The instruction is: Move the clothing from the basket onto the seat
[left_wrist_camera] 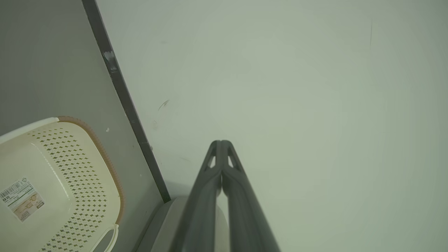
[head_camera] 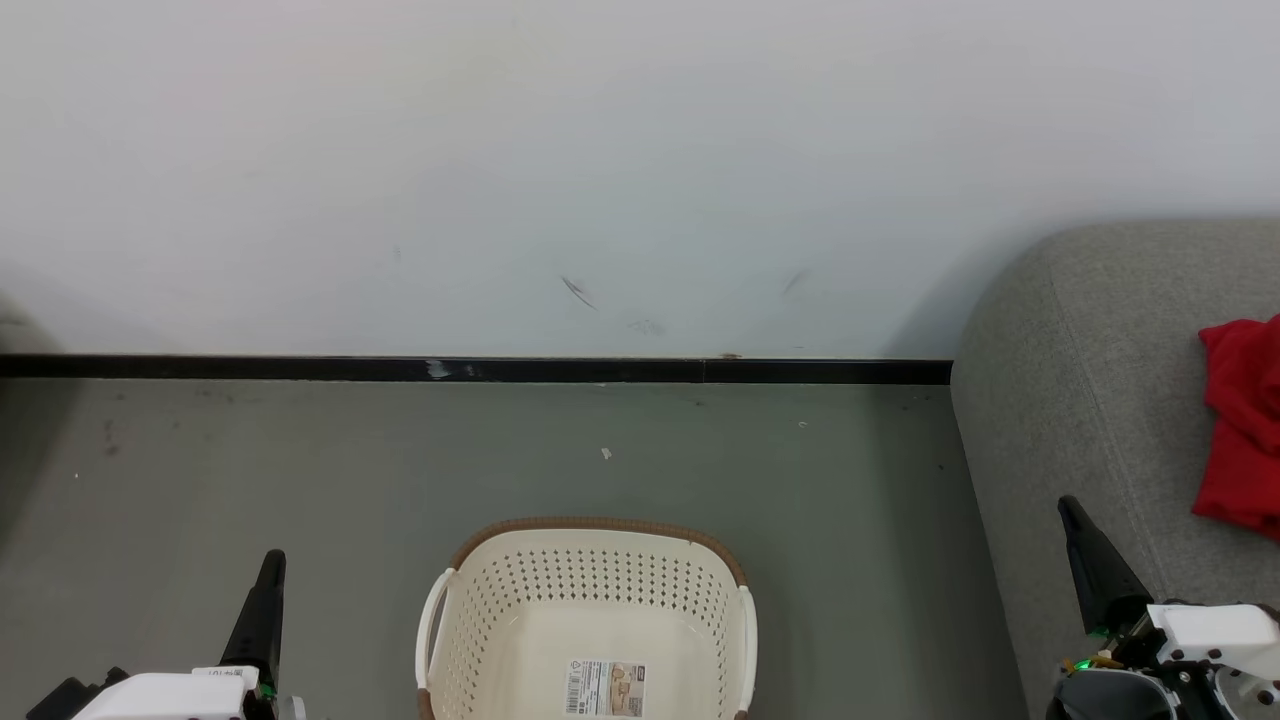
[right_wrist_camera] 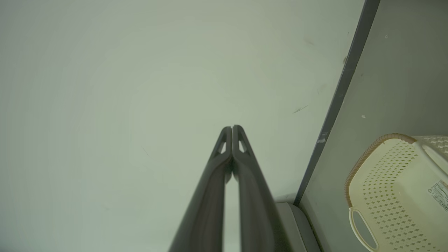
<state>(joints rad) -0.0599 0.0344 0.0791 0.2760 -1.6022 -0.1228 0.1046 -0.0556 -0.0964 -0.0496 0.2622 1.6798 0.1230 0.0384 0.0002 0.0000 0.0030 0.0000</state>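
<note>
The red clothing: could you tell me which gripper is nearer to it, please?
Right. The right gripper is close by, left of the clothing, at the sofa; the left gripper is far beyond the basket.

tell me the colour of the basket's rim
Brown rim on the cream basket; clearest in head view.

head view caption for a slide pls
Empty basket on the floor, red clothing on the grey sofa beside it.

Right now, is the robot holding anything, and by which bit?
Nothing is held. The left gripper and the right gripper are both shut, with nothing in them. The red clothing lies on the seat, and the basket looks empty.
</note>
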